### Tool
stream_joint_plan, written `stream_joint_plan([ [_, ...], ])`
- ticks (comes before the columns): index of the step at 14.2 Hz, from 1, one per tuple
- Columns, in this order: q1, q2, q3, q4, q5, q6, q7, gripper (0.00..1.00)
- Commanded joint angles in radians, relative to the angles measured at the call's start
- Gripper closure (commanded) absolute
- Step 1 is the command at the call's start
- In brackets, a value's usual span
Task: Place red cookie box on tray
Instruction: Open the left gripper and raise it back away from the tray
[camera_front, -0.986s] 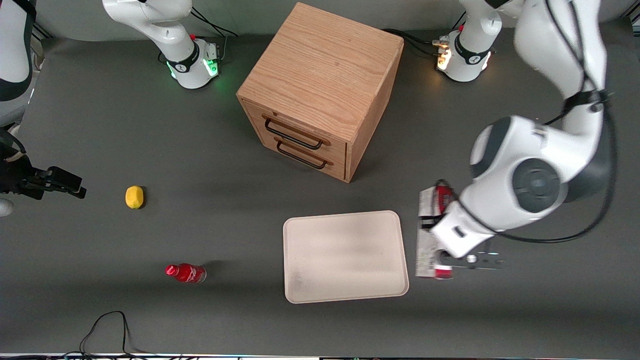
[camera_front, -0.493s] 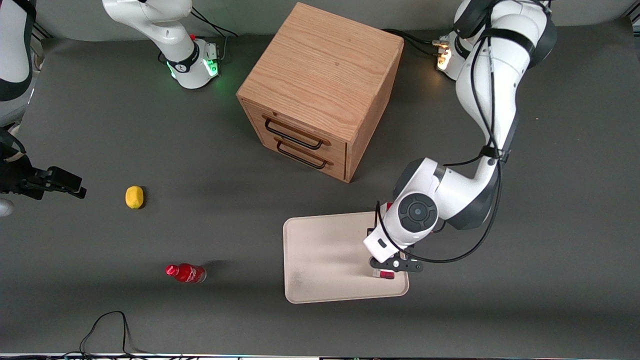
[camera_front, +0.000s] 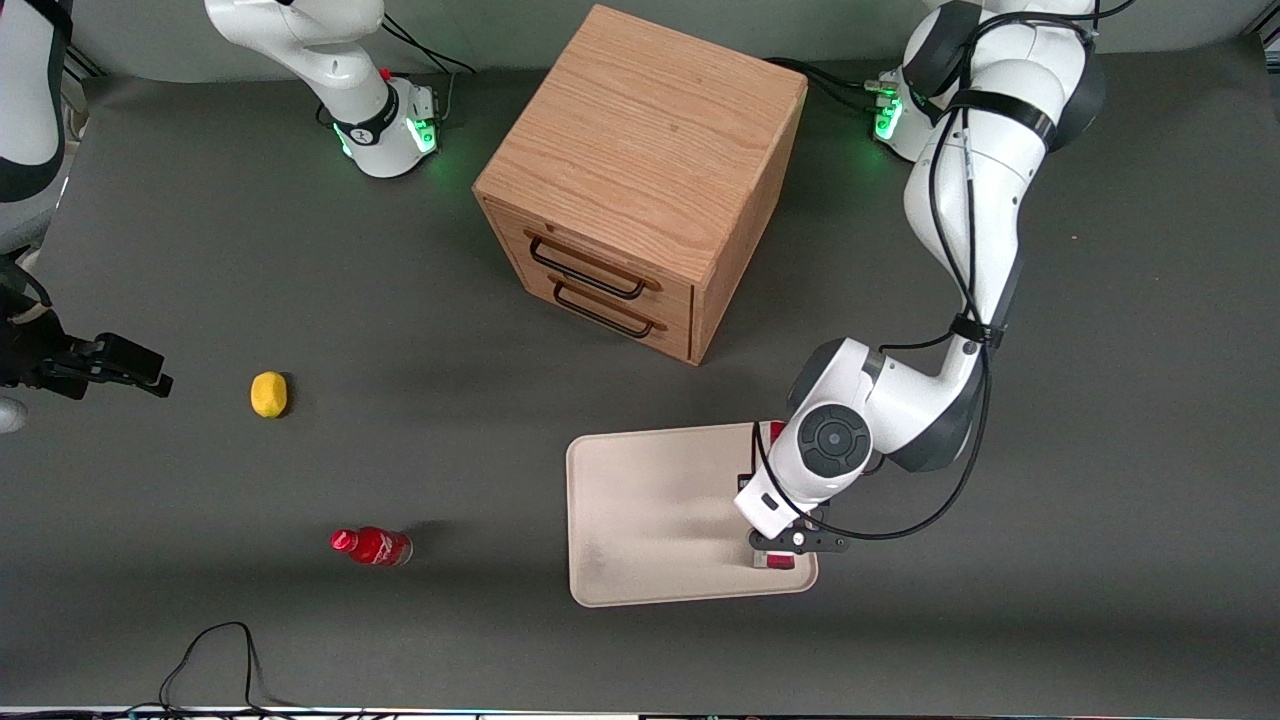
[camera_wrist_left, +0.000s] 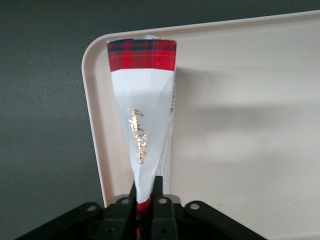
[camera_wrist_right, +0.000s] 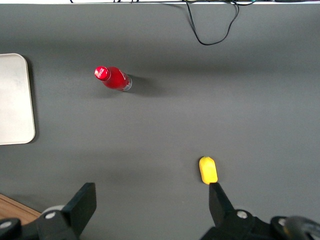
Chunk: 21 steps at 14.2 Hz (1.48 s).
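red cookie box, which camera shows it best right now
The left wrist view: the red cookie box is in plain sight, pinched near its middle by the pincer over the tray. In the front view the arm hides all but small red bits. The right wrist view misses the box entirely.

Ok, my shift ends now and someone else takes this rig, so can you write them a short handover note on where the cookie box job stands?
Gripper: over the working arm's end of the flat cream rectangular tray, shut on the long slim red and white cookie box.
Box: inside the tray's rim, lying along that short side; whether it rests on the tray or hangs just above cannot be told.
Done: box picked up and brought over the tray.
Left: set it down if needed, open the gripper, lift the arm away.
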Motion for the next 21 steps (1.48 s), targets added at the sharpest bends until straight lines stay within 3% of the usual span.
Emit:
stream_joint_plan([
  [1, -0.012, -0.044, 0.012, -0.049, 0.014, 0.047, -0.034, 0.0],
  [3, -0.003, -0.098, 0.012, -0.08, 0.01, 0.048, -0.044, 0.0],
  [6, 0.02, -0.321, 0.089, -0.29, -0.002, 0.048, -0.04, 0.0],
  [10, 0.072, -0.636, 0.162, -0.527, -0.097, -0.046, 0.013, 0.0],
  [16, 0.233, -0.888, 0.216, -0.561, -0.228, -0.358, 0.334, 0.0],
  [21, 0.284, -0.994, 0.281, -0.564, -0.228, -0.455, 0.474, 0.0],
])
